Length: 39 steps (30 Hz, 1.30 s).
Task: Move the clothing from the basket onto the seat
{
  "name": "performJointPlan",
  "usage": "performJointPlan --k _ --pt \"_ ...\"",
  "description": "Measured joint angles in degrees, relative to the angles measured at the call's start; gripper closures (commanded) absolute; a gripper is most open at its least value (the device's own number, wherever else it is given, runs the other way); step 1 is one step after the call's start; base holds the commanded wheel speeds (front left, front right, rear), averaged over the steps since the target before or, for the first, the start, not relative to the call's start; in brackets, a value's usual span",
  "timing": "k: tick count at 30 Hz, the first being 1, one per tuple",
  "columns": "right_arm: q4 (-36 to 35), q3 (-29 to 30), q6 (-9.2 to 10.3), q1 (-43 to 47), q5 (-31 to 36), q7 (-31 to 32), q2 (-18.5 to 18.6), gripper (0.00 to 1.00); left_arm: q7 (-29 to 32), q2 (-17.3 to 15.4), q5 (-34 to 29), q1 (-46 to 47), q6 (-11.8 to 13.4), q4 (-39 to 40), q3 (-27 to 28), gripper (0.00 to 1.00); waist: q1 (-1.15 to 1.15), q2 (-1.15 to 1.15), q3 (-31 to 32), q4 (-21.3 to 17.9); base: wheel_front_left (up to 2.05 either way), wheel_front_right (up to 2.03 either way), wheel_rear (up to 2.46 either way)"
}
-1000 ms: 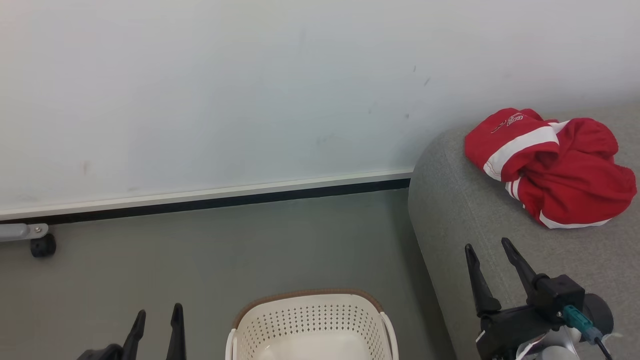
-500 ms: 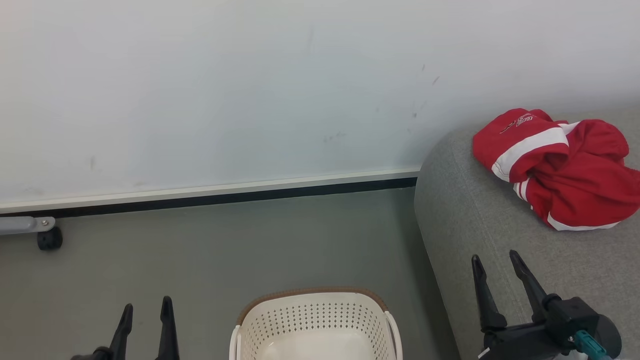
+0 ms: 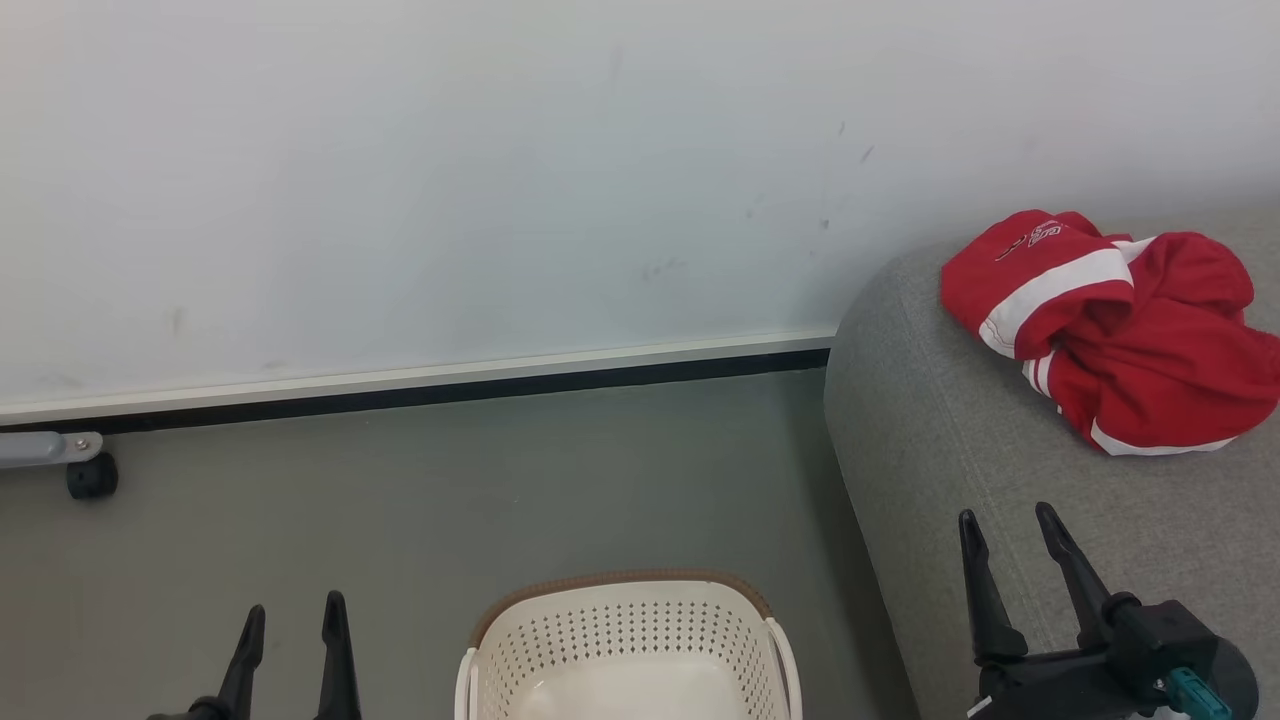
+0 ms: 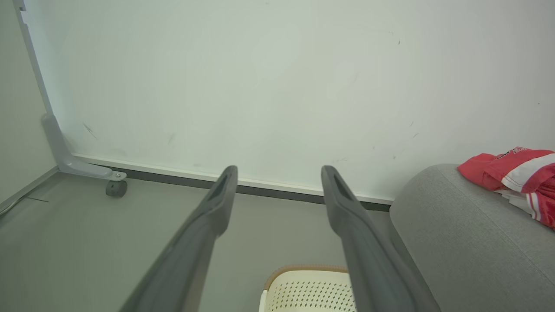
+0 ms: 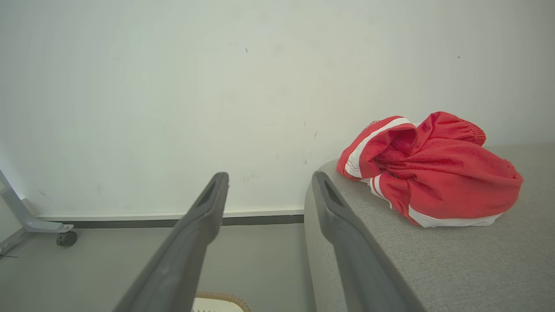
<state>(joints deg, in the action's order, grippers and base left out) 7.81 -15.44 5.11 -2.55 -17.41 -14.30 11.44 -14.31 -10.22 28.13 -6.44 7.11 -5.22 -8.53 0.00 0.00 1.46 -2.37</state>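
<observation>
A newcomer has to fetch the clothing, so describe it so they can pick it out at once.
Start at the big grey seat by the white wall, right of the cream basket. On its top, near the rounded end, lies the clothing, a crumpled heap. It is the one bright red thing here, banded with white stripes.

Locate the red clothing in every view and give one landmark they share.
Head view: the clothing lies crumpled at the right edge, above mid-height, on the seat.
Left wrist view: the clothing is at the far right edge, mid-height, cut off by the frame.
Right wrist view: the clothing is right of centre, in full.
Shared landmark: the black caster wheel, low on the left in all three.
</observation>
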Motion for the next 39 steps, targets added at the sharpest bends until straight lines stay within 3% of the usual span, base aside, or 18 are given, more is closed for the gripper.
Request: performJointPlan --k 31,32,39 --pt "0.4 1.1 0.52 0.8 -0.3 0.0 0.0 0.00 0.0 0.4 -3.1 0.0 -0.1 0.5 -0.7 0.00 0.00 0.00 -0.1 0.8 0.00 0.00 0.00" --pt "0.4 1.1 0.52 0.9 -0.3 0.0 0.0 1.00 0.0 0.3 -3.1 0.0 -0.1 0.6 -0.8 1.00 0.00 0.00 -0.1 0.8 0.00 0.00 0.00" --pt "3.6 0.5 0.41 3.1 -0.4 0.2 -1.1 1.00 0.4 1.5 -2.9 -1.2 -0.1 -2.4 -1.3 1.00 0.00 0.00 -0.1 0.9 0.00 0.00 0.00"
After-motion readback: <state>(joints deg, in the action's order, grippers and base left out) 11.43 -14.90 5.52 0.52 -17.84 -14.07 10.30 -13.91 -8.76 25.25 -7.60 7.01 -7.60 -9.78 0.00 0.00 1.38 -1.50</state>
